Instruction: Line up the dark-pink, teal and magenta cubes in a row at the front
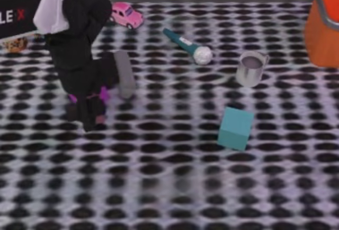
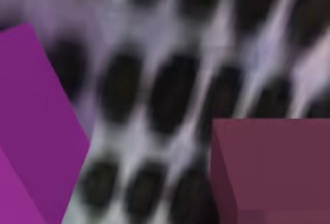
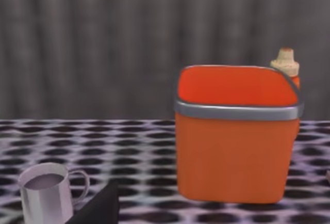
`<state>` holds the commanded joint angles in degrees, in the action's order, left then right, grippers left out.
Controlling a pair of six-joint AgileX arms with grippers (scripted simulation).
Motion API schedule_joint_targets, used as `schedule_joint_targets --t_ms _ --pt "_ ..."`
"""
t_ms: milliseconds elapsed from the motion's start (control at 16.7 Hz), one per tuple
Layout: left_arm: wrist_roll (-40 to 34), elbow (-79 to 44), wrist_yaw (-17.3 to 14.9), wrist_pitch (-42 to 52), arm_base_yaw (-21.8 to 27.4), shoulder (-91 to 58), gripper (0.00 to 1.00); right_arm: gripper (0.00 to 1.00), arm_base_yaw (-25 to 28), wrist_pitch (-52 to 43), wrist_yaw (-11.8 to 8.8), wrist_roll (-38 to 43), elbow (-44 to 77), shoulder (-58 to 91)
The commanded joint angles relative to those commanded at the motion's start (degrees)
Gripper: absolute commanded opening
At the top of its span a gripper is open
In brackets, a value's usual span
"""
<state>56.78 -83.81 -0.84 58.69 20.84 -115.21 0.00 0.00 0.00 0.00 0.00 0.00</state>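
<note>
— Where is the left gripper [image 1: 92, 105]?
— Low over the desk [image 1: 159, 187], well to the left of the teal cube [image 1: 235, 128], its arm hanging down from the back corner. Bits of the magenta cube [image 1: 104, 94] peek out at both sides of it.
— And the fingers?
— I cannot tell how far they are spread; the arm covers them from above, and the left wrist view shows none of them, only the magenta cube [image 2: 36, 131] and the dark-pink cube [image 2: 273, 167] lying apart with patterned desk between.
— What else lies around the teal cube?
— A metal cup [image 1: 250, 68] just behind it, a teal-handled microphone [image 1: 188, 45] farther back and to the left, then a pink toy car [image 1: 126, 15]. An orange bin [image 1: 323, 23] stands behind it to the right.
— The right gripper?
— Only a dark finger shows, at the bottom left of its wrist view; its wrist camera looks at the orange bin [image 3: 237, 136] and the metal cup [image 3: 46, 193].
</note>
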Motion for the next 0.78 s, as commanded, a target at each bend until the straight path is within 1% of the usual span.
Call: schedule_joint_targets --t_ms 120,360,480,600,660,780 --pt "-4.15 -4.66 -0.02 2.15 6.61 -2.78 0.0 1.0 0.0 0.0 0.0 0.0 0.0 0.0" --pt "-13.49 -14.52 -0.17 6.81 22.03 -8.58 0.0 1.0 0.0 0.0 0.0 0.0 0.0 0.0" --pt "-17.86 -18.96 -0.17 8.69 28.88 -10.85 0.0 1.0 0.0 0.0 0.0 0.0 0.0 0.0" --pt "-21.41 -22.36 -0.1 9.96 33.73 -12.31 0.0 1.0 0.0 0.0 0.0 0.0 0.0 0.0" --pt "-22.67 -23.54 -0.05 10.36 35.27 -12.76 0.0 1.0 0.0 0.0 0.0 0.0 0.0 0.0" --pt "-23.77 -24.58 0.0 10.7 36.52 -13.14 0.0 1.0 0.0 0.0 0.0 0.0 0.0 0.0"
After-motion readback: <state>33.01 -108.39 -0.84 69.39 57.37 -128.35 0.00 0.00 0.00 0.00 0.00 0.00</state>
